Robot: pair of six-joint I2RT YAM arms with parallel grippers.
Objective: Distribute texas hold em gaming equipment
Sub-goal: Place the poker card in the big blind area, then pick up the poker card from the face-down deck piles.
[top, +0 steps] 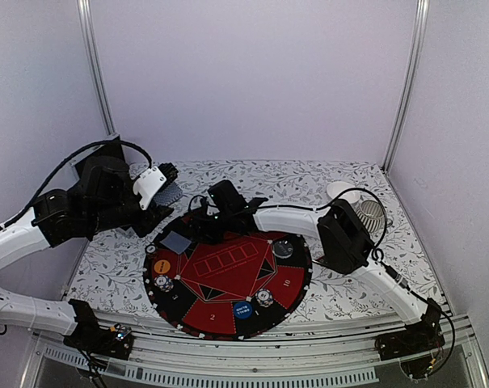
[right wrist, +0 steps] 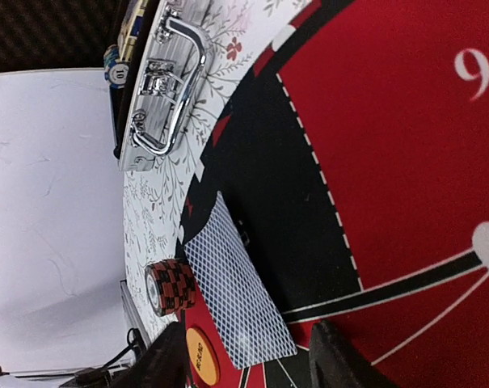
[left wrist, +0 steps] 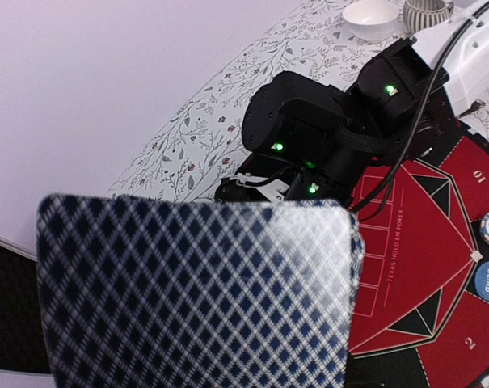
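1. Currently, the left gripper hangs above the far-left part of the table, off the far-left edge of the round poker mat.
2. Its jaws are clamped on blue-backed cards. These fill the foreground of the left wrist view and hide the fingers. How many cards are in the grip cannot be told.
3. The right gripper sits low over the far-left part of the mat. Its fingers stand apart with nothing between them.
4. A single card lies face down and flat on the black band of the mat, just beyond the right gripper's fingertips and not touching them.
5. A red-and-black chip stack stands at the mat's left rim, just beside that card.
6. The orange button rests on the left rim, a little nearer than the card.
7. The blue button lies at the mat's near edge.
8. Separate chips sit on the mat: one near-left, one near-centre beside the blue button, and one toward the right.
9. A metal case with a chrome handle lies on the floral table beyond the mat's far-left edge.
10. At the far right of the table, a white bowl and a ribbed cup stand just beside each other, well apart from both grippers.
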